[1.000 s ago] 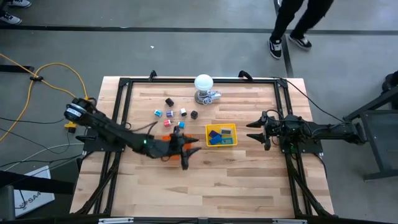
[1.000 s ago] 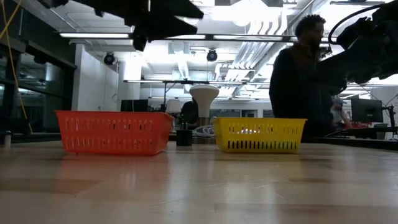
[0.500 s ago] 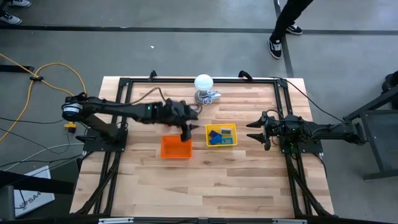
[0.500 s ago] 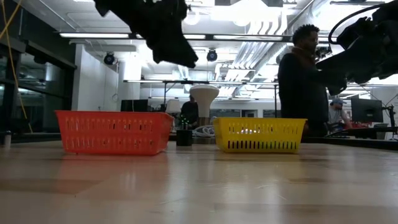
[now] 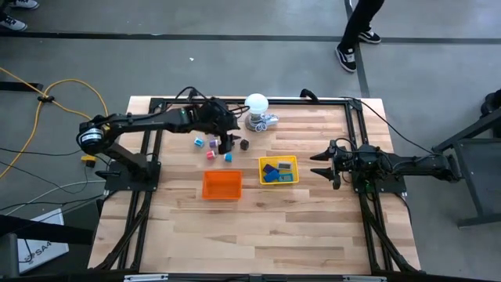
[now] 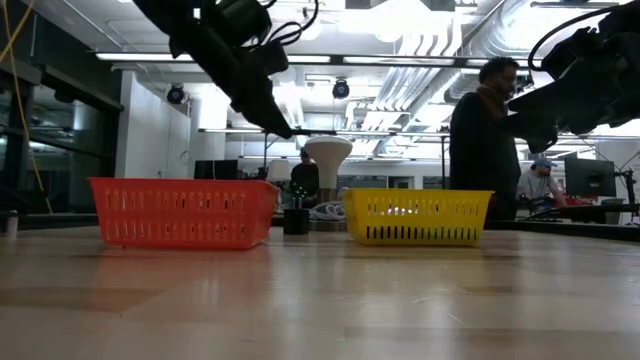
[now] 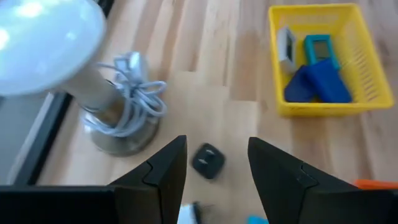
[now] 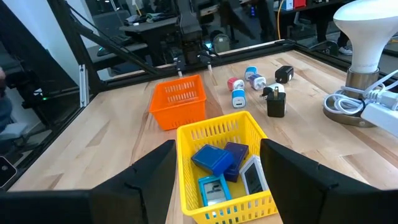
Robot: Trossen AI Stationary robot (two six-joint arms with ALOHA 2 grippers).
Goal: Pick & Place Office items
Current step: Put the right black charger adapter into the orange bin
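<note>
The left arm (image 5: 149, 121) swings away from the near side of the table: a second ago it stretches over the orange tray (image 5: 221, 185), half a second ago it reaches across the middle, and now it extends toward the far side beside the white lamp (image 5: 256, 104). The left gripper (image 5: 225, 143) hangs above the cluster of small office items (image 5: 213, 146), fingers apart, with a black piece (image 7: 208, 160) showing between them in the left wrist view. The orange tray, covered by the arm a second ago, now lies in plain sight. Beyond the table, the person (image 6: 486, 140) shifts a little to the right in the low view
</note>
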